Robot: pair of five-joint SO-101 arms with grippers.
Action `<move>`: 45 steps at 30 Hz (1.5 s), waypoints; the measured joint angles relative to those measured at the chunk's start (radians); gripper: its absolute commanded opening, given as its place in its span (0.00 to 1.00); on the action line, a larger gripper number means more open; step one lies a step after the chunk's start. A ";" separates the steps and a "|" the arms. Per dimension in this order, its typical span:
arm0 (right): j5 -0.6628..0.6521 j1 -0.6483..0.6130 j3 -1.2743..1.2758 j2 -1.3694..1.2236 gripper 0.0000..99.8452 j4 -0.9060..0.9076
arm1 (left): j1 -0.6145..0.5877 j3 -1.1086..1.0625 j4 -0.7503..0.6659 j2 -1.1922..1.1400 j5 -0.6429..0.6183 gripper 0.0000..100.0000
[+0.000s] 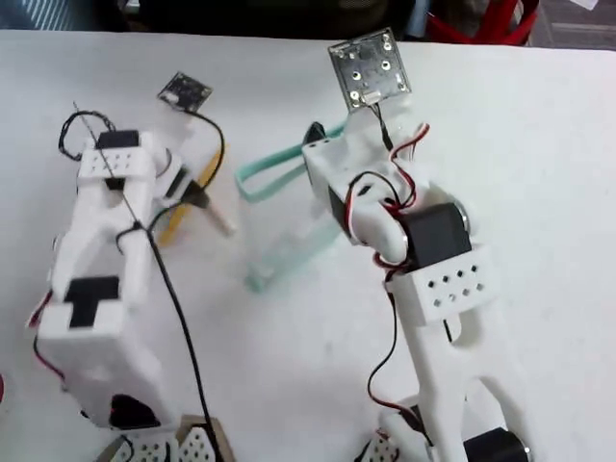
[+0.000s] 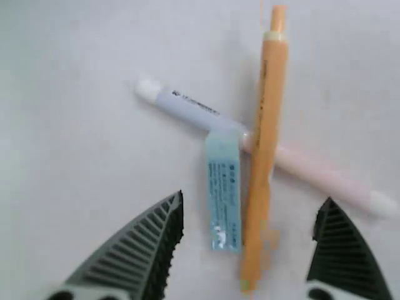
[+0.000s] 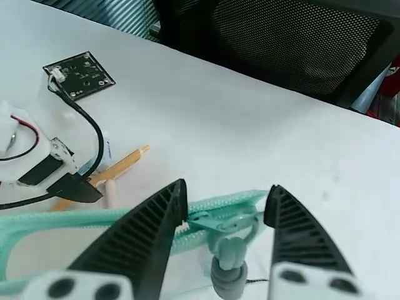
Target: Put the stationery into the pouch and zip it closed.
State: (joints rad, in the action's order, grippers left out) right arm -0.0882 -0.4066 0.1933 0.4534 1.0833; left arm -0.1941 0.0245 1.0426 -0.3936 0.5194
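My left gripper (image 2: 251,200) hangs spread wide over the orange pen (image 2: 262,144), which lies across a pastel pen (image 2: 187,106). Pickup is the step in hand, I judge: next I drop and pinch that barrel. Farther off, my right gripper (image 3: 228,186) sits released astride the pouch (image 3: 62,219) zip pull (image 3: 228,250).

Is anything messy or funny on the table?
Yes, a little. The orange plastic pen lies crossed over the lilac-and-pink pen like an X. Both lie on the white table, outside the clear pouch with the mint-green edge.
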 measured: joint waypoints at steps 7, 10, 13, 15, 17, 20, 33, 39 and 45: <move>0.000 0.000 0.000 0.000 0.20 0.000 | -0.038 0.218 0.002 -0.262 0.002 0.32; 0.000 0.000 0.000 0.000 0.20 0.000 | -0.038 0.264 0.020 -0.299 0.002 0.28; 0.000 0.000 0.000 0.000 0.20 0.000 | -0.032 0.281 0.046 -0.307 0.006 0.20; 0.000 0.000 0.000 0.000 0.20 0.000 | -0.028 0.284 0.069 -0.305 0.041 0.15; 0.000 0.000 0.003 0.000 0.20 0.000 | -0.009 0.285 0.097 -0.305 0.100 0.11; 0.000 0.000 0.003 0.000 0.20 0.000 | 0.002 0.295 0.115 -0.305 0.157 0.07; 0.000 0.000 0.006 0.000 0.20 0.000 | 0.000 0.311 0.135 -0.305 0.170 0.06; 0.000 0.000 0.006 0.000 0.20 0.000 | -0.003 0.453 0.354 -0.279 0.172 0.06; 0.000 0.000 0.006 0.000 0.20 0.000 | 0.023 0.603 0.577 -0.181 0.172 0.06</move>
State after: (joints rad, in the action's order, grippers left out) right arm -0.0882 -0.4066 0.1995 0.4534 1.0833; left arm -0.1711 0.6276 1.6195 -0.5746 0.6912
